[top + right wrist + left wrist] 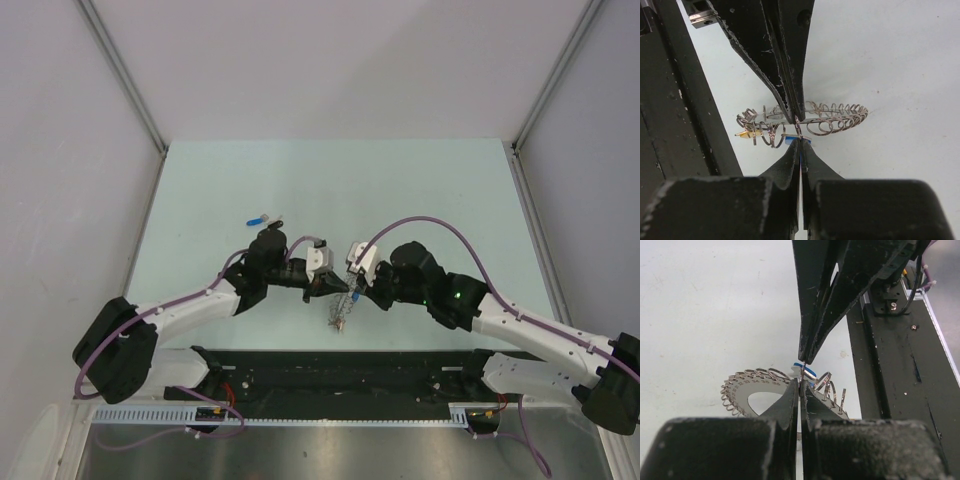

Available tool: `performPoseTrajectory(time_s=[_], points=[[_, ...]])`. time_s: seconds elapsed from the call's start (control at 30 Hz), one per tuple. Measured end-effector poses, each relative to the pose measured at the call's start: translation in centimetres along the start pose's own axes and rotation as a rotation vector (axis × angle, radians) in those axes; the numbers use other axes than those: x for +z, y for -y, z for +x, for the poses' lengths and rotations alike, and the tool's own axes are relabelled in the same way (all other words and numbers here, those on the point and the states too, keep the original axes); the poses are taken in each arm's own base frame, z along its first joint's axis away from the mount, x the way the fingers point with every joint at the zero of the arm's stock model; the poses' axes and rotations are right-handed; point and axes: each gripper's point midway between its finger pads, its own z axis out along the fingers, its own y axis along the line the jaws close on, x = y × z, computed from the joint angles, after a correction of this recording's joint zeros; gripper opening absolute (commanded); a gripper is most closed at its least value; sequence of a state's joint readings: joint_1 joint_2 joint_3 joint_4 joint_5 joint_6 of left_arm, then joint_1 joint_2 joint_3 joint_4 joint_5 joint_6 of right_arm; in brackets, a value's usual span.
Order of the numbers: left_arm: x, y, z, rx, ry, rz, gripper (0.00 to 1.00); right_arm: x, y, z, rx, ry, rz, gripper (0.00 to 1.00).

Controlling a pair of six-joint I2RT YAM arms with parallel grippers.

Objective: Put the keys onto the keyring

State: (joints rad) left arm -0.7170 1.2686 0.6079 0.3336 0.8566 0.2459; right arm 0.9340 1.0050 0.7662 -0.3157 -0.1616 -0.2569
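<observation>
My left gripper is shut on the rim of the keyring, a flat silver ring fringed with wire loops, and holds it above the table. The keyring also shows in the top view and the right wrist view. My right gripper is shut on a wire loop on the rim, tip to tip with the left one, with a blue-headed key just behind the tips. A yellow-headed key hangs on a loop. Another blue key lies on the table, a small dark key beside it.
A black rail runs along the near table edge under the arms, close below the ring; it also shows in the left wrist view. White walls enclose the pale green table at left, right and back.
</observation>
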Motion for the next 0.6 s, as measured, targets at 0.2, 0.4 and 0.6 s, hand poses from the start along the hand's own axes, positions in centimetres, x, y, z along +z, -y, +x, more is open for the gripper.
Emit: performPoseTrajectory(time_s=[0.2,0.4,0.6], points=[[0.00,-0.15,-0.07,-0.060,0.000,-0.021,0.00,-0.06,0.00,-0.08,-0.016,-0.002,0.021,0.00],[0.14,0.16,-0.29,-0.076,-0.001,-0.009,0.00,-0.35,-0.07,-0.30,-0.036,0.001,0.049,0.00],[0.41,0.51,-0.58,-0.059,-0.007,0.007,0.00,-0.87,-0.10,-0.37,-0.039,0.008,0.054,0.00]])
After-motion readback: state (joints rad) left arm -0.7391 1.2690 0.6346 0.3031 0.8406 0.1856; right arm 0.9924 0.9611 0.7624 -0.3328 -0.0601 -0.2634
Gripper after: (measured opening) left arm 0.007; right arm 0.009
